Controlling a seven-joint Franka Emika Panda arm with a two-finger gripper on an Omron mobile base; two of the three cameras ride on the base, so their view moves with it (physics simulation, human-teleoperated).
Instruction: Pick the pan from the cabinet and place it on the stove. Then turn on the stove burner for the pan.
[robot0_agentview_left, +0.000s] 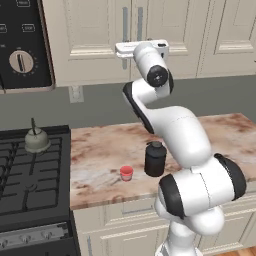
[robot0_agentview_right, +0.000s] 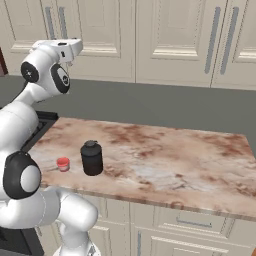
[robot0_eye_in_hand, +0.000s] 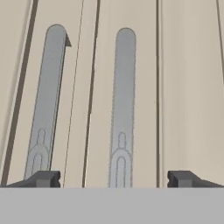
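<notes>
A: Starting big. Cabinet (robot0_agentview_left: 95, 40) doors?

B: Shut, both of them. Hence no reaching for the pan yet; presumably on the shelf behind those panels, judging by the task alone.

A: And the stove (robot0_agentview_left: 30, 185)?

B: Off to the left, below, well apart from the doors. Worth noting the kettle (robot0_agentview_left: 36, 141) sitting on a back burner, so probably best to land the pan on one of the free grates.

A: Counter (robot0_agentview_left: 100, 145) between the two?

B: Yes, carrying only a black jar (robot0_agentview_left: 155, 159) and a little red cup (robot0_agentview_left: 126, 173) just beside it. Both low, likely out of the way of a door swing.

A: Why raised so high, then?

B: To meet the door handles. Pointing straight at them: right handle (robot0_eye_in_hand: 124, 96) centred between the fingertips (robot0_eye_in_hand: 43, 178), left handle (robot0_eye_in_hand: 48, 96) lined up nearly over one tip.

A: Gripper (robot0_eye_in_hand: 114, 179)?

B: Spread wide, holding nothing, not touching the bar as far as can be told. Seemingly lined up to straddle that handle, close, and pull.
</notes>
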